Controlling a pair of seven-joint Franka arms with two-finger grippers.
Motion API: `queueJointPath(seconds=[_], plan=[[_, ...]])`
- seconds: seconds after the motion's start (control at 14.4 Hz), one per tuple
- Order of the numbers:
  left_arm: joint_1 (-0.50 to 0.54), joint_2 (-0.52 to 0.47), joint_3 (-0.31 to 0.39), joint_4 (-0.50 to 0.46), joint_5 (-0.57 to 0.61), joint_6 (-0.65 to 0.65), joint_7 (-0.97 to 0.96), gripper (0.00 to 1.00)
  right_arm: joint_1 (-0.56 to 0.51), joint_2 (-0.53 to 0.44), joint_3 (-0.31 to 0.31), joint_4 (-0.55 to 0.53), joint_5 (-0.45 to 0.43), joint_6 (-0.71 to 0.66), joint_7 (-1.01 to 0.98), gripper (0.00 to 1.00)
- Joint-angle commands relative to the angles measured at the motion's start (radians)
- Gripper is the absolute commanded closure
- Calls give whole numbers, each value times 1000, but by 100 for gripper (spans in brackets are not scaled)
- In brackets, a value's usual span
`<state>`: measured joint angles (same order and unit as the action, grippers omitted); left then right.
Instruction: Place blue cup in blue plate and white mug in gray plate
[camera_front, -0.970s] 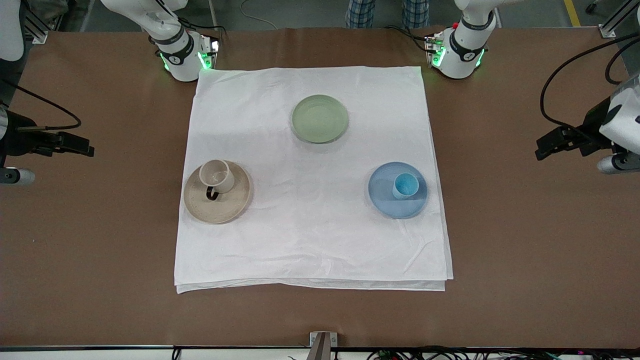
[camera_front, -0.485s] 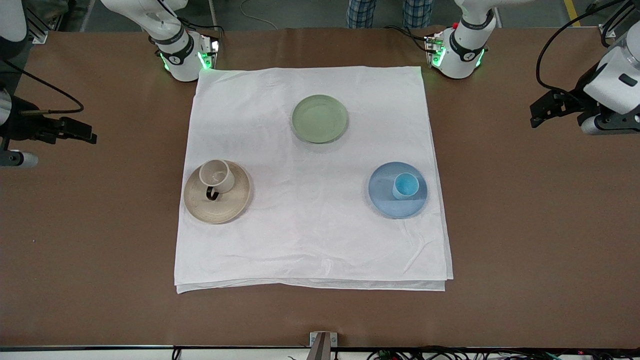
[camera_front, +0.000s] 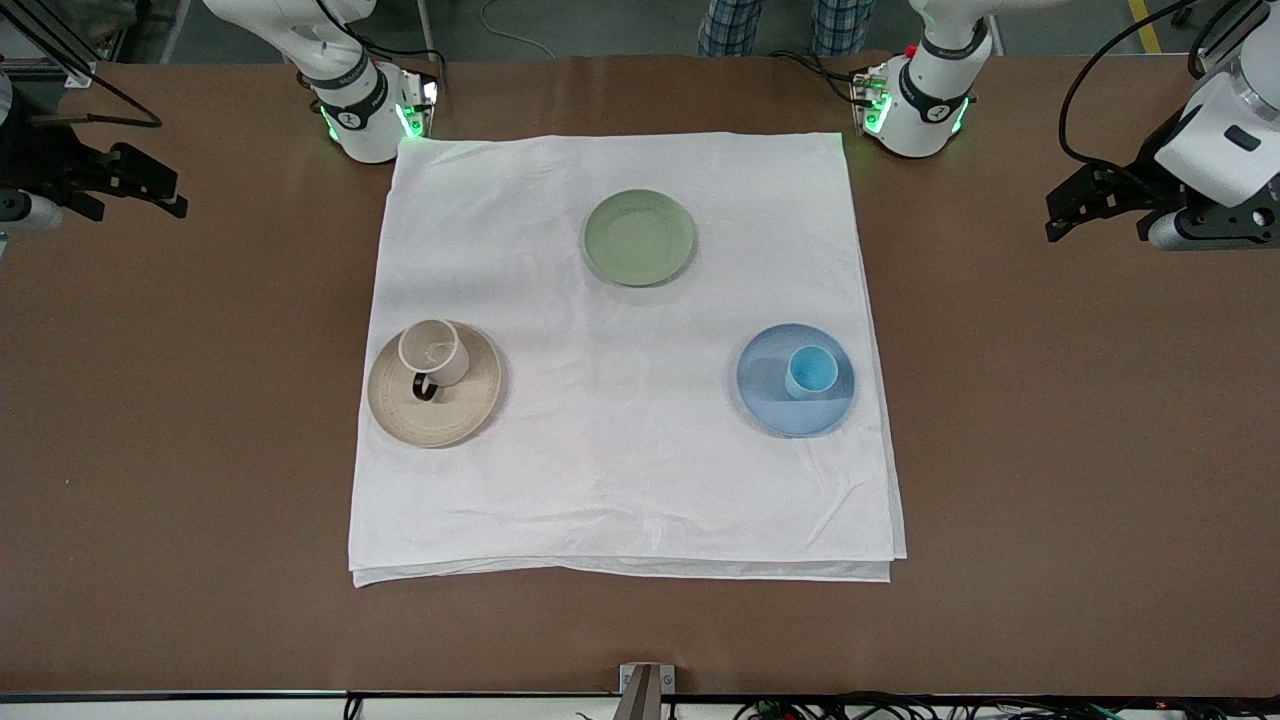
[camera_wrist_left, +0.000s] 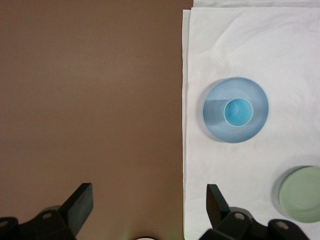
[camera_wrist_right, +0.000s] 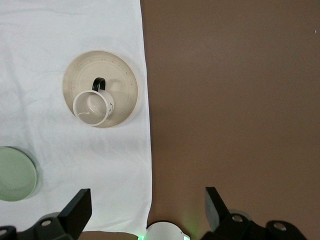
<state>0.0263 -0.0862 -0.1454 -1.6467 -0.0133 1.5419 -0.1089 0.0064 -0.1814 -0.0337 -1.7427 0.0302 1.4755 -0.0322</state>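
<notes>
The blue cup (camera_front: 810, 371) stands upright in the blue plate (camera_front: 765, 395) on the white cloth, toward the left arm's end; both show in the left wrist view, cup (camera_wrist_left: 237, 111) and plate (camera_wrist_left: 215, 120). The white mug (camera_front: 433, 351) stands upright in the gray plate (camera_front: 470, 405), toward the right arm's end, its black handle pointing at the front camera; the right wrist view shows mug (camera_wrist_right: 92, 108) and plate (camera_wrist_right: 122, 80). My left gripper (camera_front: 1075, 205) (camera_wrist_left: 149, 189) is open and empty, high over bare table off the cloth. My right gripper (camera_front: 150, 190) (camera_wrist_right: 147, 191) is open and empty, high over the cloth's edge.
A sage-green plate (camera_front: 639, 237) lies empty on the cloth, farther from the front camera than both other plates and between them. The white cloth (camera_front: 620, 480) covers the middle of the brown table (camera_front: 1050, 500). The arm bases stand at the cloth's corners farthest from the camera.
Both grippers have drawn upward in the front view, toward the bases' side of the table, still open and empty. The cups and plates have not moved.
</notes>
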Motion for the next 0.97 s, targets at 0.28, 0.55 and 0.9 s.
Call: queueJointPath(seconds=[0.28,0.55,0.9], plan=[[1,-3,12,21,15,-2,23,0,-22,-27,24,-35,-15,29,-18,0],[1,3,14,31,30,-3,11,0,-20,-24,23,-15,-10,26,-17,0],[3,16,15,48,41,-6,14,0,-12,62,20,118,-6,-9,-12,0]])
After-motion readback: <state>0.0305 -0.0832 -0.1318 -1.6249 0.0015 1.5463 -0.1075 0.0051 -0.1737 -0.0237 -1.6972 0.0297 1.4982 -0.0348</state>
